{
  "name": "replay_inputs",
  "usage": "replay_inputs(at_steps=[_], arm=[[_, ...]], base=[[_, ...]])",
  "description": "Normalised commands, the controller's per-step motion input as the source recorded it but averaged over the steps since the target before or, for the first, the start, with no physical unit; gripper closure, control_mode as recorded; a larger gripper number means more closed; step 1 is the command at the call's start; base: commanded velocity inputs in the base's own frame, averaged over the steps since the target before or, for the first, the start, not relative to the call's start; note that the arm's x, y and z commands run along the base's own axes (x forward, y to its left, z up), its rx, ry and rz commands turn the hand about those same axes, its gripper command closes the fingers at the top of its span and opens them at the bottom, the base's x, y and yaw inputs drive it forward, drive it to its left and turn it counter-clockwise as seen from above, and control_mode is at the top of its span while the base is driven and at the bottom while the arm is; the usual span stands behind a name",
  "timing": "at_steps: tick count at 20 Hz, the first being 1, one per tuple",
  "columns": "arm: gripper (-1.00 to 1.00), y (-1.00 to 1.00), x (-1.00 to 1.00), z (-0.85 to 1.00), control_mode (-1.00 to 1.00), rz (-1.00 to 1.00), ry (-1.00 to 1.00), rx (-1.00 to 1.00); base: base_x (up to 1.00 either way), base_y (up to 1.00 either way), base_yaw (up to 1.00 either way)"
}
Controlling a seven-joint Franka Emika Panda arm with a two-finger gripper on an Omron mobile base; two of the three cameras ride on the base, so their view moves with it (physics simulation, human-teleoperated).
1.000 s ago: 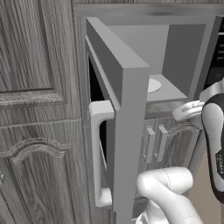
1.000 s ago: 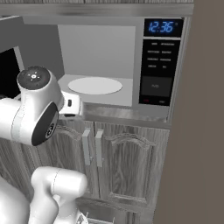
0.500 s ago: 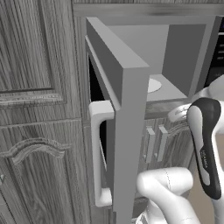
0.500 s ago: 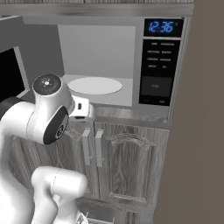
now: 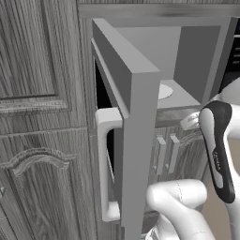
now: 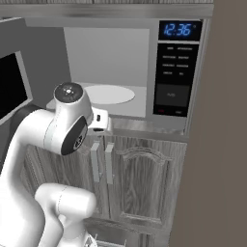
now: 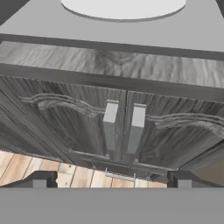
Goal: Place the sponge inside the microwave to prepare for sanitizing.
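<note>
End effector (image 7: 109, 179) has its jaws spread wide and there's nothing between the fingertips (image 7: 41, 178), so it isn't carrying anything. It's pointed down-ish at the pair of lower cabinet doors (image 7: 122, 127), their two pale handles sitting dead centre in the hand view, with wood floor (image 7: 52, 173) peeking in around 7 o'clock.

Just above that, at 12 o'clock, is the front lip of the microwave (image 6: 144, 62) cavity and the white turntable plate (image 6: 108, 94). The microwave door (image 5: 126, 117) is swung fully open, black window and bar handle (image 5: 104, 159) facing out at about 9 o'clock in the left base view. My read: that's so the cavity is clear for loading.

Button panel (image 6: 174, 79) and blue display are at 2 o'clock in the right base view.

The sponge? Can't spot it anywhere, and the plate is bare. So I'd guess it isn't fetched yet and the arm needs to go find it.
</note>
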Motion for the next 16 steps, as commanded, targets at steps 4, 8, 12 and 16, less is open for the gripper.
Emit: replay_inputs(at_steps=[4, 8, 12, 16], arm=[[-1.00, 0.00, 0.03, -0.03, -1.00, -0.01, -0.02, 0.00], [-1.00, 0.00, 0.00, 0.00, -1.00, 0.00, 0.00, 0.00], [-1.00, 0.00, 0.00, 0.00, -1.00, 0.00, 0.00, 0.00], [-1.00, 0.00, 0.00, 0.00, -1.00, 0.00, 0.00, 0.00]], base=[[0.00, 0.00, 0.00], [0.00, 0.00, 0.00], [0.00, 0.00, 0.00], [0.00, 0.00, 0.00]])
